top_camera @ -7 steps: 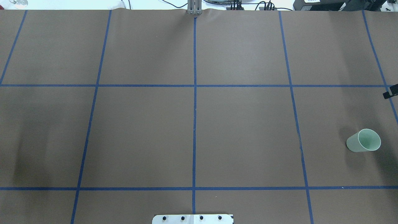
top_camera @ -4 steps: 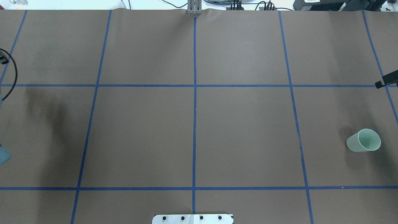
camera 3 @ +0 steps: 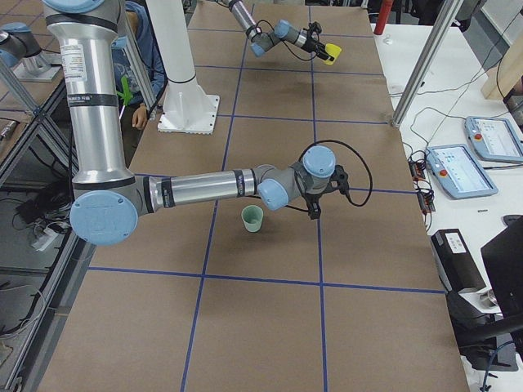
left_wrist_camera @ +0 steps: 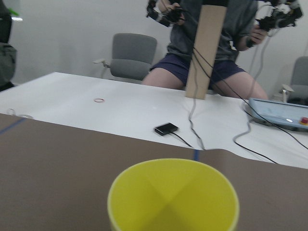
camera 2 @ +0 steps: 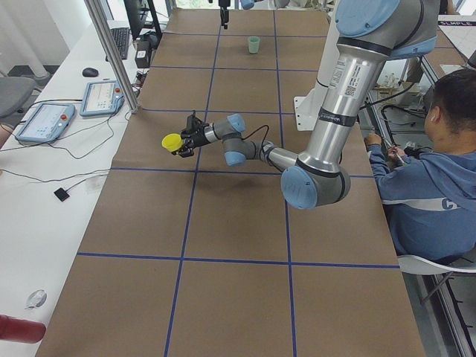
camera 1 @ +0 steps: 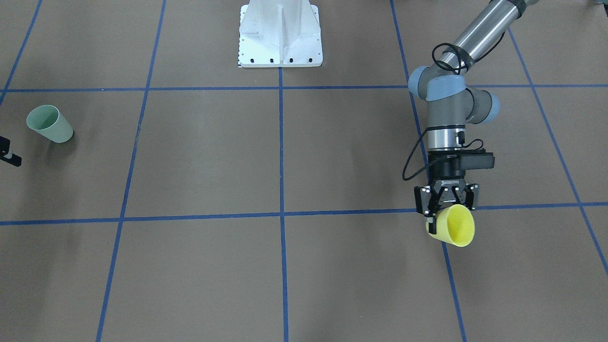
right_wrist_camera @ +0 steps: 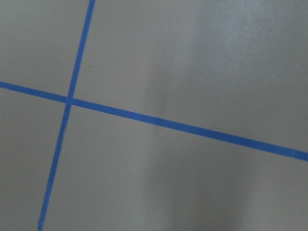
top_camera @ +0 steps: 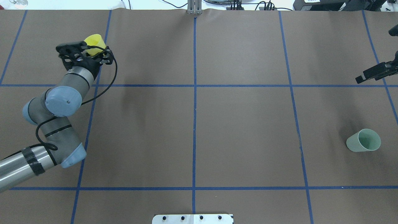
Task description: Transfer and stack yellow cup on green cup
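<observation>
your left gripper (camera 1: 445, 213) is pinching the yellow cup (camera 1: 457, 226), tilted, over the far left of the table (top_camera: 242, 130). green cup (top_camera: 363, 140) stands upright near right. right gripper (top_camera: 372, 73) hangs beyond it, mostly cropped, can't tell its jaws.

Light: bright and even, from overhead across the brown bench (top_camera: 242, 130).
Shadows: soft, diffuse grey patches on the bench, one beside the green cup (top_camera: 363, 140).
Focus: left wrist view soft on the near yellow cup (left_wrist_camera: 173, 197).
Right wrist view: tape lines (right_wrist_camera: 183, 127) slightly fuzzy, perhaps from motion.
</observation>
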`<control>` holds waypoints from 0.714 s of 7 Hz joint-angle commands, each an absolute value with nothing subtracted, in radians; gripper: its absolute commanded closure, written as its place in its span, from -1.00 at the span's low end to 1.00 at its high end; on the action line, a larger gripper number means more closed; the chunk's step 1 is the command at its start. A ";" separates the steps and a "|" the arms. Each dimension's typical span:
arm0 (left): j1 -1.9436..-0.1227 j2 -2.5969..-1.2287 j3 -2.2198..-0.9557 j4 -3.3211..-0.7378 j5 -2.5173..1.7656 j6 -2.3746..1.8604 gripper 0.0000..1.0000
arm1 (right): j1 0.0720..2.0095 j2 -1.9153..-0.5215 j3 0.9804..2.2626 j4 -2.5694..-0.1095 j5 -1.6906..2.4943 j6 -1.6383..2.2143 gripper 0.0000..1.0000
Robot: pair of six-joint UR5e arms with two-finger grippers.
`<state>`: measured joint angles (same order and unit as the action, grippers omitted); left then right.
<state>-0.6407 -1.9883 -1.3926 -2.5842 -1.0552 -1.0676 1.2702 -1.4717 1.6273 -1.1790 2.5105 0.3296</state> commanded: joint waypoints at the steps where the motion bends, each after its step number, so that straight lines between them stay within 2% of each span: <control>1: -0.588 -2.107 -1.385 -2.666 -1.144 -0.746 1.00 | 1.209 -1.386 1.643 -1.186 2.461 0.328 -1.00; 4: -0.563 -2.259 -1.367 -2.741 -1.517 -0.637 1.00 | 1.125 -1.182 1.643 -1.309 2.367 0.413 -0.99; 5: -0.564 -2.257 -1.364 -2.794 -1.613 -0.586 1.00 | 1.114 -1.110 1.644 -1.356 2.370 0.489 -0.99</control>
<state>-0.5666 -2.2306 -1.3712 -2.7448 -1.4781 -0.6471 1.1334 -1.1990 1.6432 -1.2915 2.3786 0.4101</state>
